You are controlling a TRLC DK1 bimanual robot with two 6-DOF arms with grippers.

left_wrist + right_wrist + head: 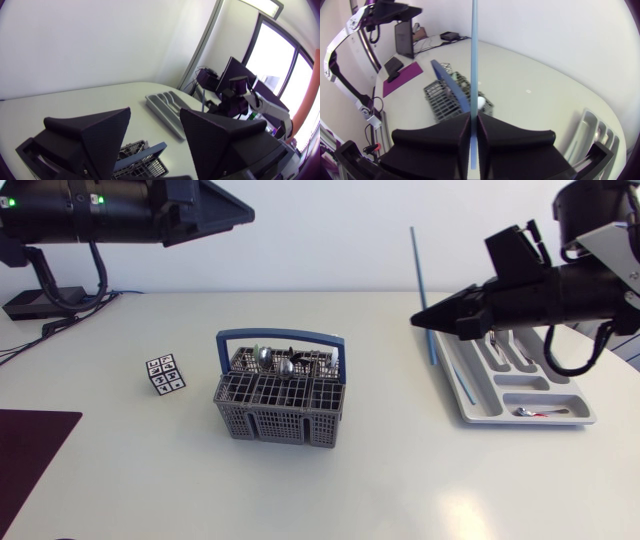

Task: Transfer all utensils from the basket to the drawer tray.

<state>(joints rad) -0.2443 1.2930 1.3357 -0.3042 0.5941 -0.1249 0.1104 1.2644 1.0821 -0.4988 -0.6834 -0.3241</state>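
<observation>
My left arm (100, 210) is black, with green lights (97, 199) and trailing black cables (62, 292); my right arm (580, 280) shows a silver-grey link (615, 242). Left tool (155, 122) and right tool (418, 320): broad matte-black wedges.

Unreadable symbols on small cube (165, 374)

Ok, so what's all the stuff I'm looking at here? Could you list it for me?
basket: 1, grey with a blue handle, mid-table.
spoons: 2 showing, silver, standing in the basket.
tray: 1, grey, at the table's right.
utensil: 1, silver with some red, in the tray's end compartment; too small to tell its kind.
sticks: 2, thin, blue, one by the tray's left edge, one in the tray.
cube: 1, white with black marks, left of the basket.
mat: 1, dark purple, at the table's left edge.
left gripper: 1, black, open, raised at the left.
right gripper: 1, black, shut on one stick.
</observation>
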